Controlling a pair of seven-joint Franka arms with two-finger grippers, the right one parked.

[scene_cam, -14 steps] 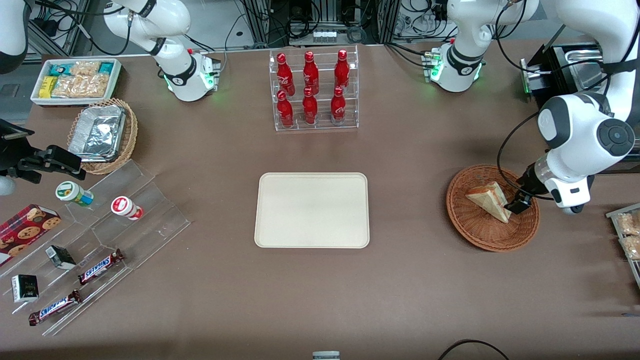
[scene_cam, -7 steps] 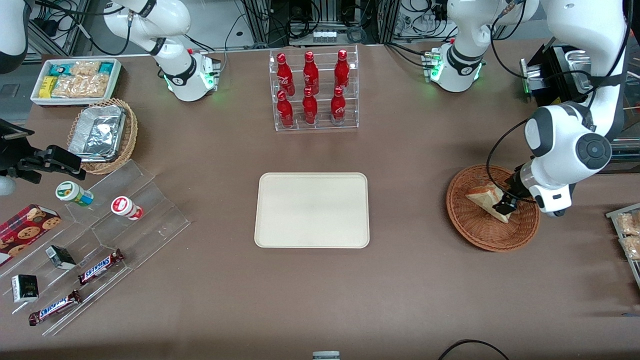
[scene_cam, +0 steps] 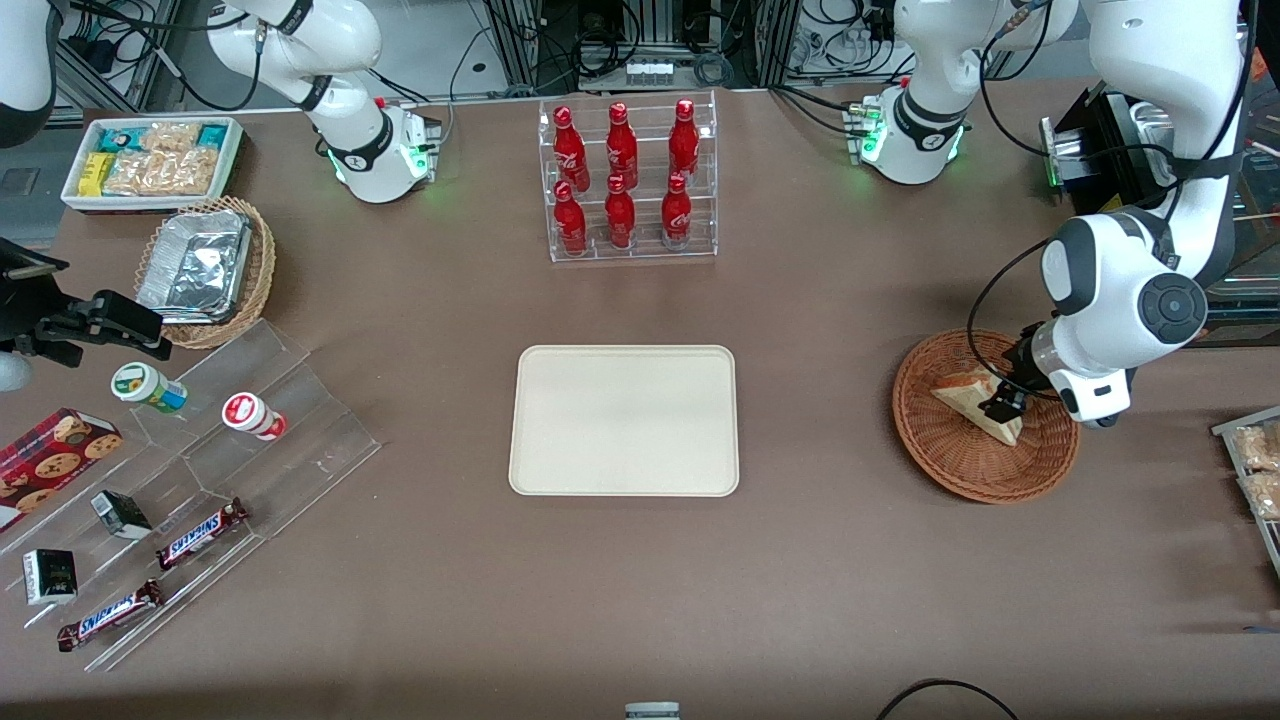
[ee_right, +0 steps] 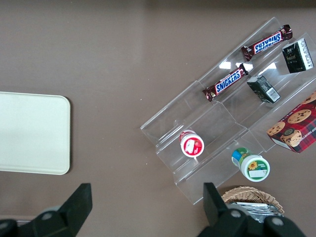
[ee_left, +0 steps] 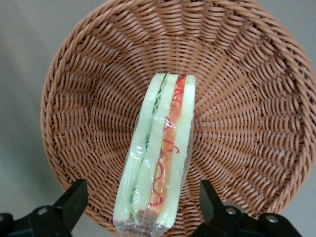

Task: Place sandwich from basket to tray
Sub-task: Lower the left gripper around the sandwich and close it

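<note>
Brown and matte, the table (scene_cam: 820, 580) carries a shop-like spread, and most of it sits out of the way of the job. At the parked arm's end, a white bin of snack packets (scene_cam: 150, 160) occupies the corner farthest from the front camera, with a tan wicker basket holding a foil container (scene_cam: 205, 268) just nearer. Clear acrylic steps (scene_cam: 215, 470) along that edge display cups, chocolate bars and a biscuit box, angled so each label shows.

At the middle, a clear rack of red bottles (scene_cam: 625, 180) stands toward the edge farthest from the camera, leaving open table in front of the tray (scene_cam: 624, 420). That tray lies flat and bare, apparently kept free as the landing spot.

Toward the working arm's end sits the basket (scene_cam: 950, 460), and the sandwich (scene_cam: 975, 405) rests in it upright, its filling edge turned up. The wrist view shows why this suits the grasp: the sandwich (ee_left: 158, 153) lies lengthwise between the fingers (ee_left: 74, 200), so closing would press on the two bread faces. The gripper (scene_cam: 1003, 405) hangs low over the end of the wedge nearer the working arm, fingers spread apart on either side and not touching it. Nothing is lifted yet; I judge the closing squeeze is the step in hand.
</note>
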